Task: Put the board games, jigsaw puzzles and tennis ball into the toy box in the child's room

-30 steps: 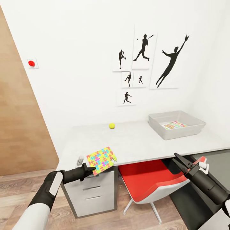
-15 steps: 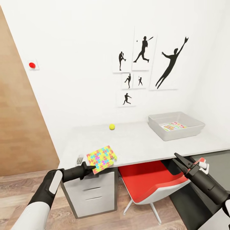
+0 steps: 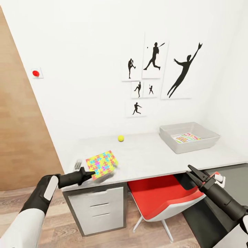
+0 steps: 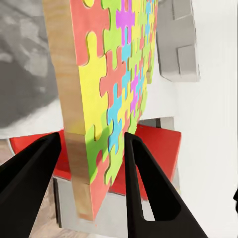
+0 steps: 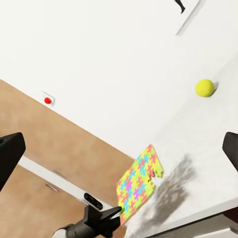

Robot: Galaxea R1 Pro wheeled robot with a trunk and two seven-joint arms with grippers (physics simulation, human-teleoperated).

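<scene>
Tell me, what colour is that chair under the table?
Red seat, pale legs: the chair shows best in the head view.

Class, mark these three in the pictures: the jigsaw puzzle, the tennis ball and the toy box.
jigsaw puzzle (image 3: 101, 164), head view, middle of its patterned face.
tennis ball (image 3: 121, 138), head view, centre of the ball.
toy box (image 3: 186, 145), head view, its near outer wall.

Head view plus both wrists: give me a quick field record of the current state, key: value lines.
left end effector: shut on the jigsaw puzzle, holding it at one edge over the near left part of the table
right end effector: open, empty, low at the table's front edge
tennis ball: on the table near the wall
toy box: far right of the table, one printed flat item inside
chair: red, tucked under the table
</scene>
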